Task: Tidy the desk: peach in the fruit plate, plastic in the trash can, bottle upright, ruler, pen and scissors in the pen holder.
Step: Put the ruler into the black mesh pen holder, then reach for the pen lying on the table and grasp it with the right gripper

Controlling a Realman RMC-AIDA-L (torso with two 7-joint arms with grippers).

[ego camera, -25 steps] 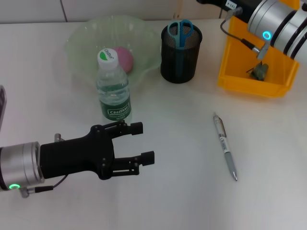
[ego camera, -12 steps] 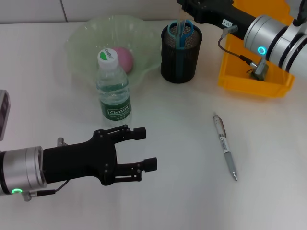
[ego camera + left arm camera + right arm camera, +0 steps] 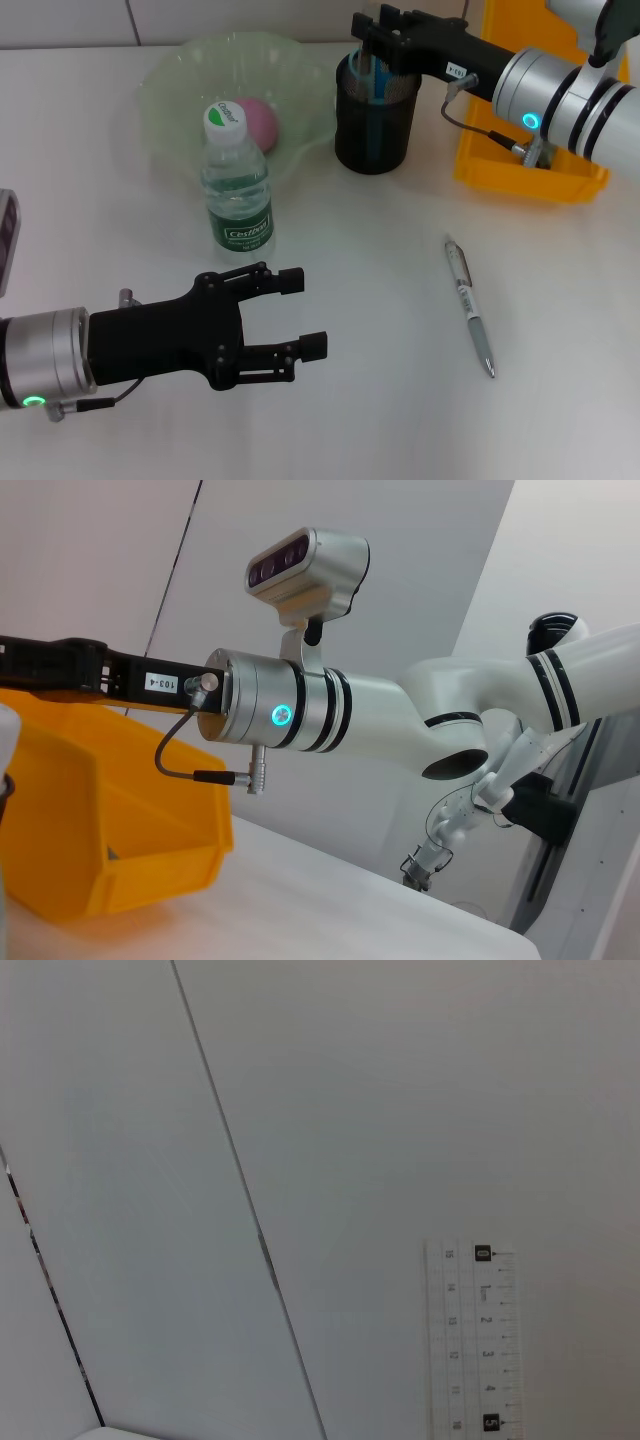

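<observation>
On the white desk [image 3: 560, 400], the green fruit plate [image 3: 175, 75] holds the pink peach [image 3: 260, 122], the bottle [image 3: 235, 180] stands upright just in front of it, and the yellow trash can [image 3: 500, 175] sits at the far right. The left gripper [image 3: 300, 313] hovers low near the front edge, fingers apart and empty. The right gripper [image 3: 372, 35] is over the black pen holder [image 3: 372, 125] (scissors [image 3: 380, 80] inside), clamped on the clear ruler [image 3: 470, 1345], while the pen [image 3: 470, 305] lies on the desk well apart.
</observation>
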